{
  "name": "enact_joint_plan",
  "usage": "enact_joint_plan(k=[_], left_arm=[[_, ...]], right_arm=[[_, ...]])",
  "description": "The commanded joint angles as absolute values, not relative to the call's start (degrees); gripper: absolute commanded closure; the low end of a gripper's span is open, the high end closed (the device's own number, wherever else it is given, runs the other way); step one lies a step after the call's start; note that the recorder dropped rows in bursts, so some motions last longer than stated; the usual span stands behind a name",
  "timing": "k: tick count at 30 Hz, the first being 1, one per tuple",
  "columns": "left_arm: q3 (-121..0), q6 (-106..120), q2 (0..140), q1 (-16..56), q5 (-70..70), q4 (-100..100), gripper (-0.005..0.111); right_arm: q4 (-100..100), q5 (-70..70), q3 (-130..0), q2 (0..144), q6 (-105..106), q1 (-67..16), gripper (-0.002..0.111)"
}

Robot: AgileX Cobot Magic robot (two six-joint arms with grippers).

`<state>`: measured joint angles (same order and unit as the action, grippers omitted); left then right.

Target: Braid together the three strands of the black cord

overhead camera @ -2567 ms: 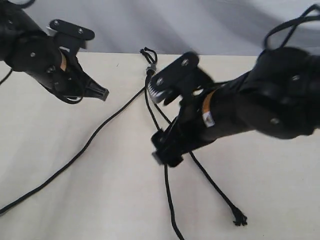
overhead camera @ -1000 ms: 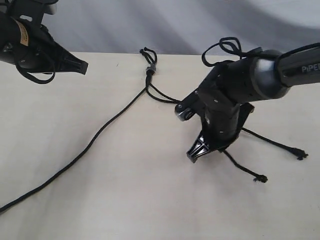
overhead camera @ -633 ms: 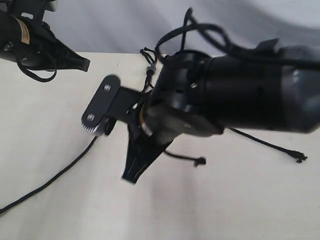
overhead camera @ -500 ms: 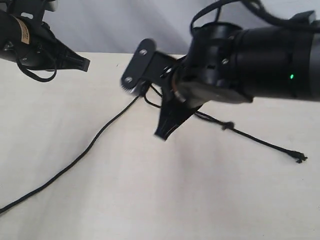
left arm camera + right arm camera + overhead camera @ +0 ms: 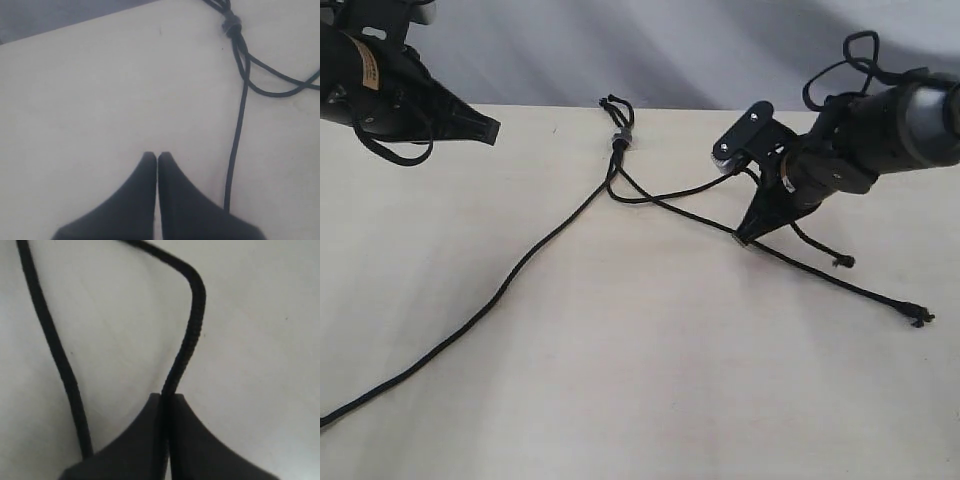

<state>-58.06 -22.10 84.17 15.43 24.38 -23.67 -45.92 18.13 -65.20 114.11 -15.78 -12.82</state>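
The black cord's knot with its grey band lies at the table's far edge, also seen in the left wrist view. One strand runs from it to the lower left. A second strand stretches right to a frayed end. The third strand curves toward my right gripper, which is shut on it; its frayed end lies just beyond. In the right wrist view the gripper has another strand beside it. My left gripper hovers shut and empty at the upper left.
The pale table ends at a grey backdrop behind the knot. Thick black cables loop off the right arm. The left strand passes beside the left gripper's fingers.
The right arm swung left across the middle and then back to the right, drawing a strand with it over the long one. The left arm lifted early on and has since stayed still.
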Motion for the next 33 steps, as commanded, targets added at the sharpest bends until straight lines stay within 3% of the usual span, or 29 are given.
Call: enact_joint_plan(k=[1, 7, 13, 16, 20, 27, 33], left_arm=[[-57.75, -22.24, 83.70, 15.40, 24.14, -23.78, 0.105], [-57.75, -22.24, 83.70, 15.40, 23.80, -23.73, 0.105], [-57.75, -22.36, 83.70, 15.40, 23.65, -23.62, 0.105], [-57.75, -22.36, 83.70, 15.40, 23.65, -23.62, 0.105], [-57.75, -22.36, 83.70, 15.40, 24.25, -23.62, 0.105], [-57.75, -22.48, 83.70, 15.40, 24.25, -23.62, 0.105], [-57.75, -22.48, 83.70, 15.40, 24.25, -23.62, 0.105]], right_arm=[[-43.64, 20.16, -65.21, 116.78, -16.67, -11.50, 0.106], [-34.18, 30.82, -65.21, 117.42, -15.92, -16.13, 0.106], [-13.60, 45.23, -65.21, 115.39, 3.53, -29.73, 0.106], [-5.41, 45.17, -65.31, 113.37, 18.44, -38.17, 0.106], [-10.55, 41.66, -65.31, 108.89, 19.39, -44.71, 0.106], [-20.74, 40.88, -65.31, 99.61, 8.81, -40.66, 0.106], [-22.52, 38.62, -65.20, 96.21, -1.19, -29.98, 0.106]])
